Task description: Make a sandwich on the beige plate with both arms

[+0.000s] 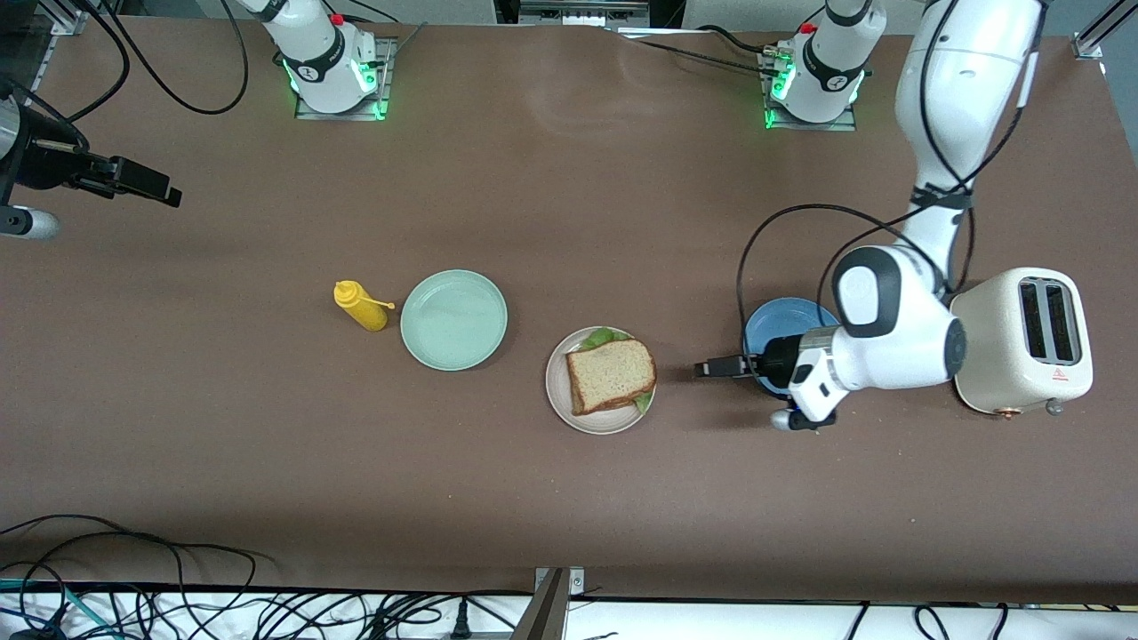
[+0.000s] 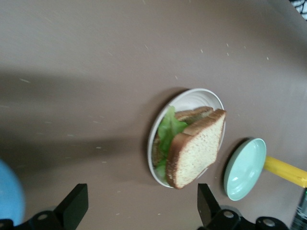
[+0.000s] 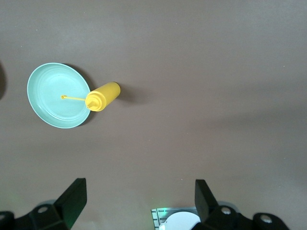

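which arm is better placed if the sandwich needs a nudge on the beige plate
Left, probably. The left hand hangs open beside the beige plate holding the sandwich, while the right hand waits open at the right arm's end of the table.

A wide table (image 1: 569, 498) covered in matte brown sheeting is filling nearly the whole room from where I'm standing, its surface lying smooth with a faint pale smudge (image 1: 578, 107) showing toward the upper edge. Even overhead light is falling on it, casting only soft shadows. Along the edge nearest the front camera, a white floor strip (image 1: 711, 622) is showing, with tangled black cables (image 1: 133, 604) trailing across it and a grey metal post (image 1: 547, 604) rising at the middle
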Action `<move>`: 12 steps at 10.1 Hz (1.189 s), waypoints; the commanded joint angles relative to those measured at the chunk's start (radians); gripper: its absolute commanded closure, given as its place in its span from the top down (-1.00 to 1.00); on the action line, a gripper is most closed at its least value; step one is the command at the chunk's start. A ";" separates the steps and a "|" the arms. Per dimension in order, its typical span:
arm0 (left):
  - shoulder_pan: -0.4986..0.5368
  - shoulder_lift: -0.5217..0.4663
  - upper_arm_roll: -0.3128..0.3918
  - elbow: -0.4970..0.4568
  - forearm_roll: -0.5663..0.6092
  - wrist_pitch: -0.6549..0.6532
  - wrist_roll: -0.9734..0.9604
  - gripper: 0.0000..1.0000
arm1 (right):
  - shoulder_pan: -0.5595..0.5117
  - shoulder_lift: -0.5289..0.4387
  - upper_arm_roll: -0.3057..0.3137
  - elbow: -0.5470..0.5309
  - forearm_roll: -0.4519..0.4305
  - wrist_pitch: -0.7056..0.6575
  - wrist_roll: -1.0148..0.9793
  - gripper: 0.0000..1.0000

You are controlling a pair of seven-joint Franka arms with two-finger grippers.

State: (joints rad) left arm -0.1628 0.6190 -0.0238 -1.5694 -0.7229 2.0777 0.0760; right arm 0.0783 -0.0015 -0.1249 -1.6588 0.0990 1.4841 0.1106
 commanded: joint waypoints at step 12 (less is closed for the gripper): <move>0.157 -0.260 0.005 -0.033 0.838 -0.268 -0.269 1.00 | 0.006 -0.051 0.039 -0.027 -0.128 0.134 0.086 1.00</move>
State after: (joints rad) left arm -0.0116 0.4298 -0.0159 -1.5613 0.0790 1.8242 -0.1597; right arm 0.0807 -0.0262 -0.0836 -1.6712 -0.0175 1.6345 0.1830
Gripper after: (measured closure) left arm 0.000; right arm 0.000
